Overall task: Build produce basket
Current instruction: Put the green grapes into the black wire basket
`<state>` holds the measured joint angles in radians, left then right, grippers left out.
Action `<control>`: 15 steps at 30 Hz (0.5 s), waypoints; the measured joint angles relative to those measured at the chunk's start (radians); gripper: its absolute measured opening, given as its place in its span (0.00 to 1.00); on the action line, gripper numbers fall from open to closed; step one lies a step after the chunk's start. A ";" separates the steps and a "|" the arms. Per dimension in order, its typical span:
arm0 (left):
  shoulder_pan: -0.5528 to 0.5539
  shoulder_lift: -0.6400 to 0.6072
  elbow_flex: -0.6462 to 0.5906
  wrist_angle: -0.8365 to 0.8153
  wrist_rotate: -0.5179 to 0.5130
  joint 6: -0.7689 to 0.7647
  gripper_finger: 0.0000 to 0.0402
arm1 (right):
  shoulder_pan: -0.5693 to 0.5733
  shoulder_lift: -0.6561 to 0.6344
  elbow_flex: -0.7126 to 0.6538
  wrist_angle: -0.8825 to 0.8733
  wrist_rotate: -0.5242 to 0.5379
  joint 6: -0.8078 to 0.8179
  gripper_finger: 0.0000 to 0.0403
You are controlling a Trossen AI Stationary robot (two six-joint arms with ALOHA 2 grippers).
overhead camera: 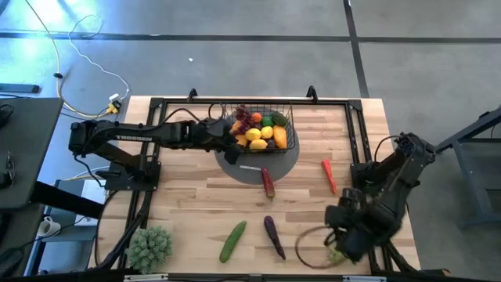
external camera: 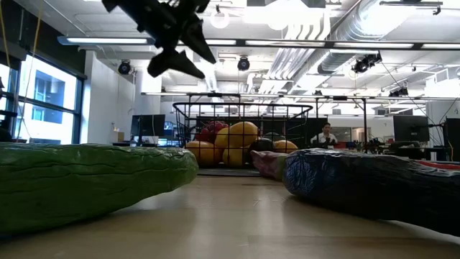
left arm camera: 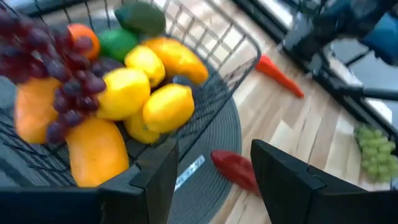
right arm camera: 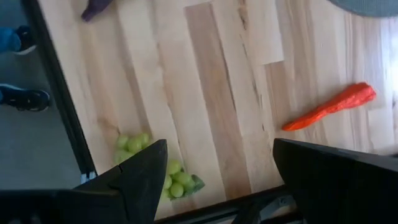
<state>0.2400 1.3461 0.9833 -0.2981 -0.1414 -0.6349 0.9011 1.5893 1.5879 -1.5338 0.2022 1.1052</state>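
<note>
The black wire basket [overhead camera: 266, 131] stands on a flat grey round disc [overhead camera: 283, 166] at the table's far middle. It holds lemons [left arm camera: 144, 93], orange-yellow fruits [left arm camera: 93, 149], purple grapes [left arm camera: 62, 68] and green fruit. My left gripper [overhead camera: 232, 146] hovers open and empty over the basket's near left corner [left arm camera: 214, 162]. My right gripper [overhead camera: 342, 237] is open and empty above the table's near right, beside green grapes [right arm camera: 163, 171] that lie on the wood. A red chili [overhead camera: 329, 175], a dark red vegetable [overhead camera: 268, 182], an eggplant [overhead camera: 274, 236] and a cucumber [overhead camera: 232, 241] lie on the table.
A spiky green plant-like object [overhead camera: 149, 247] sits at the near left corner. A thin brown cable loop hangs by the right gripper. A black frame [overhead camera: 356, 141] runs around the tabletop. In the low view the cucumber [external camera: 86, 180] and eggplant [external camera: 374, 183] fill the foreground.
</note>
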 joint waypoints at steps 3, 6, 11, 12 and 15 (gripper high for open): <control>-0.025 -0.043 0.000 0.002 -0.074 -0.012 0.48 | 0.072 0.006 0.000 0.003 0.034 0.020 0.68; -0.056 -0.084 0.000 0.001 -0.128 -0.045 0.48 | 0.124 0.023 0.000 0.004 0.041 0.019 0.68; -0.134 -0.134 0.000 -0.023 -0.234 -0.096 0.48 | 0.185 0.076 0.000 0.007 0.042 0.011 0.68; -0.152 -0.139 0.000 -0.032 -0.254 -0.109 0.48 | 0.195 0.089 0.000 0.012 0.042 0.011 0.68; -0.205 -0.147 0.000 -0.068 -0.314 -0.147 0.48 | 0.223 0.128 0.000 0.047 0.032 -0.011 0.68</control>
<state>0.0352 1.1992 0.9833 -0.3664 -0.4555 -0.7814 1.1244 1.7174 1.5879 -1.4869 0.2346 1.0941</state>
